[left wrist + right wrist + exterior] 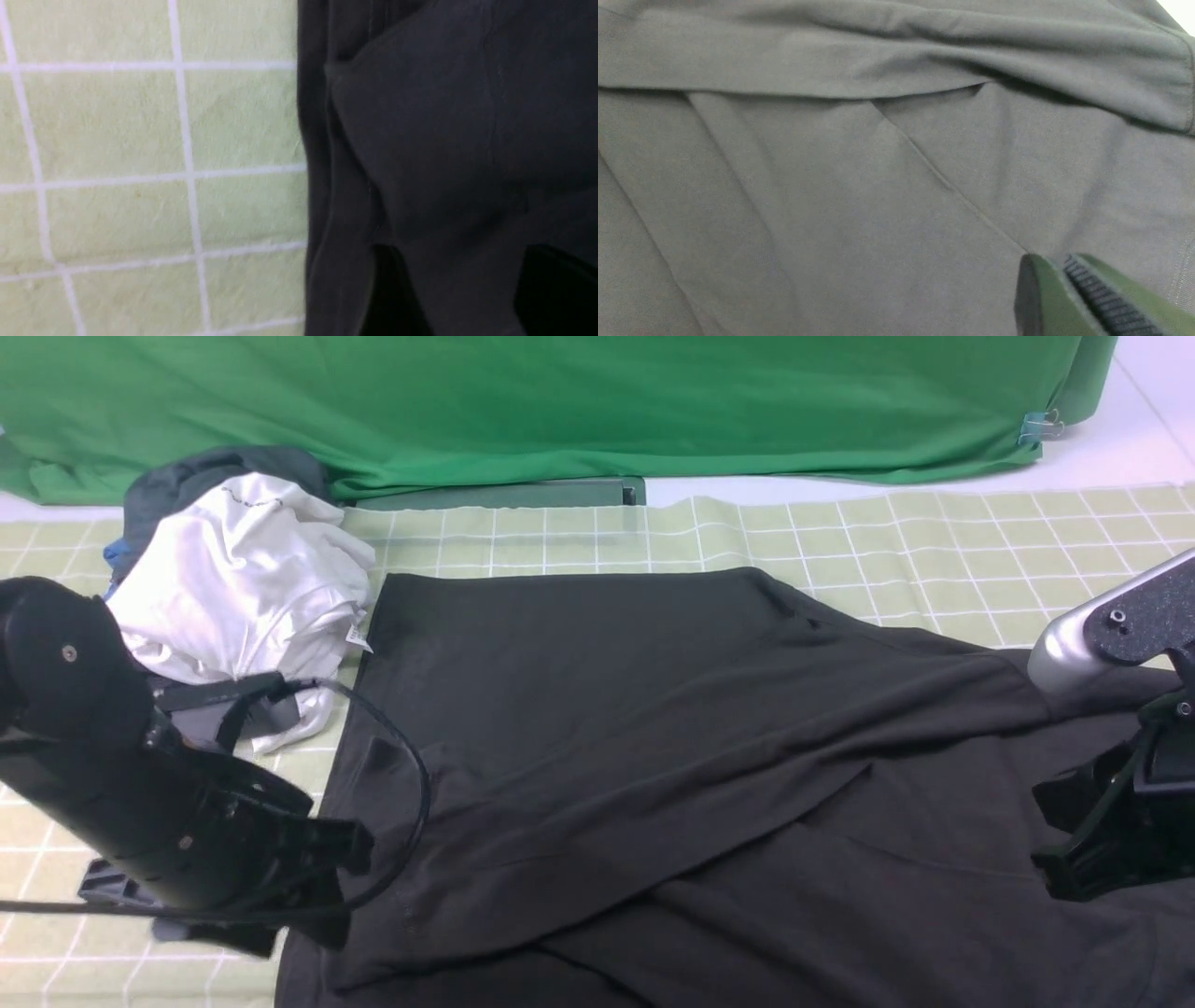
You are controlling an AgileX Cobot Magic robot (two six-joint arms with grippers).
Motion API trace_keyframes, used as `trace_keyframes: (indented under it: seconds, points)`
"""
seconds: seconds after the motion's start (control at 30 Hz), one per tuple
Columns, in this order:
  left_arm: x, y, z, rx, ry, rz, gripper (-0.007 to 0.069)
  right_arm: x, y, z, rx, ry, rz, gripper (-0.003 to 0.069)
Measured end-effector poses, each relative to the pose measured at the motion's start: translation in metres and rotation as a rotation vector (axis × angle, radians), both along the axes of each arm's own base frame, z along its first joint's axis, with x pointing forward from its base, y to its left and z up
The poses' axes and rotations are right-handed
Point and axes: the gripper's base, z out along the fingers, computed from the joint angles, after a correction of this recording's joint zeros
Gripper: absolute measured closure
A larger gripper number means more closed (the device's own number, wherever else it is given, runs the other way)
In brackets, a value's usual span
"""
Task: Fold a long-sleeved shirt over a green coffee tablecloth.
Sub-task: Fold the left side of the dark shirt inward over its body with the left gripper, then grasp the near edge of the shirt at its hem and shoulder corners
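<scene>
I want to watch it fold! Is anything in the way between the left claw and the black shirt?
No, nothing visible. The left gripper hangs right over the long-sleeved shirt at its left edge, jaws open. The heap of clothes lies farther back, off to the side.

Left arm [112,775] black, cabled; right fingers [1043,298] seemingly green.

The long-sleeved shirt [653,728] runs off the front view's bottom edge, the left arm [112,756] hides part of the garment heap [243,579], whose small white tag [358,637] is unreadable, and the right gripper [1057,262] is cut off beyond its fingertips.
</scene>
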Motion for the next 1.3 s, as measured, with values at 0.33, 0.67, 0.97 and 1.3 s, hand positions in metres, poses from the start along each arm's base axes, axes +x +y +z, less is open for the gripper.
trace_keyframes:
  seconds: [0.33,0.67,0.97,1.3]
  points:
    - [-0.048,-0.009,-0.034,0.090,0.196,-0.141,0.0181,0.000,0.000,0.000,0.004,-0.007,0.001,0.0570]
    - [-0.070,-0.026,-0.052,0.228,0.191,-0.102,0.0181,0.001,0.001,0.001,0.006,-0.013,0.006,0.0551]
    - [-0.071,-0.031,-0.053,0.179,0.195,-0.039,0.0211,0.001,0.001,0.001,0.004,-0.014,0.009,0.0536]
    - [-0.082,-0.026,-0.059,0.177,0.209,-0.029,0.0596,-0.001,0.000,0.000,-0.032,-0.004,0.055,0.0526]
